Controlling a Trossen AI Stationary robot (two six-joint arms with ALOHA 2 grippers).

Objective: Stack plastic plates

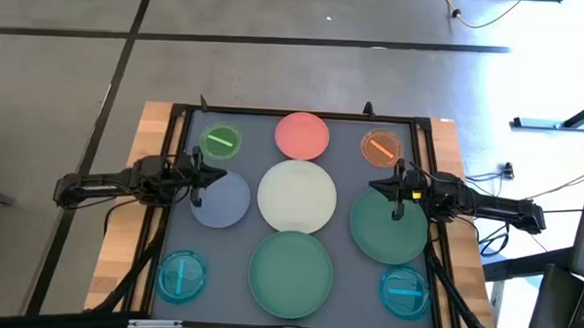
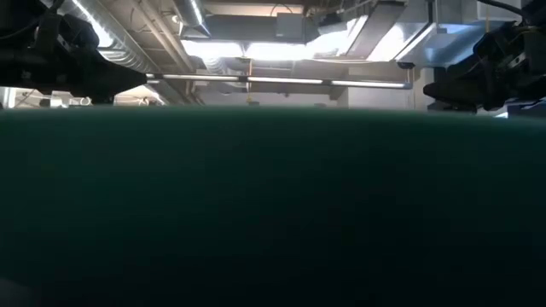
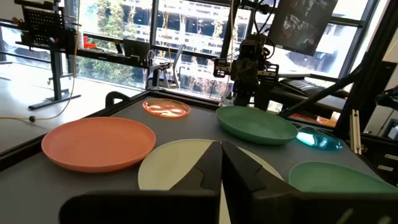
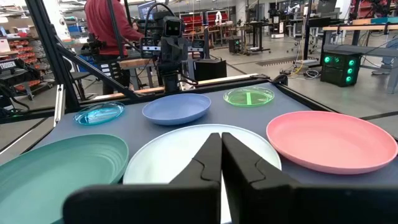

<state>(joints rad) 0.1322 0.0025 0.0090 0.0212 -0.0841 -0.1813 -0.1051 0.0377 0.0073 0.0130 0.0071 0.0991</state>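
Both grippers are closed and empty — left gripper (image 1: 196, 173) over the pale blue plate (image 1: 223, 201), right gripper (image 1: 399, 190) over a green plate (image 1: 387, 231). Nine round plates lie unstacked on the table (image 1: 157, 130), the cream plate (image 1: 297, 195) central.

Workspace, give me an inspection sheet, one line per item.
Surface: dark mat in a black frame on a wooden table.
Job's things: nine plates lie apart, none stacked; cream plate in the middle.
Clutter: nothing seen.
Grippers: left gripper over the pale blue plate, right gripper over a large green plate; both jaws shut, empty.
Cables: one on the floor.
Surroundings: a person beyond the table.
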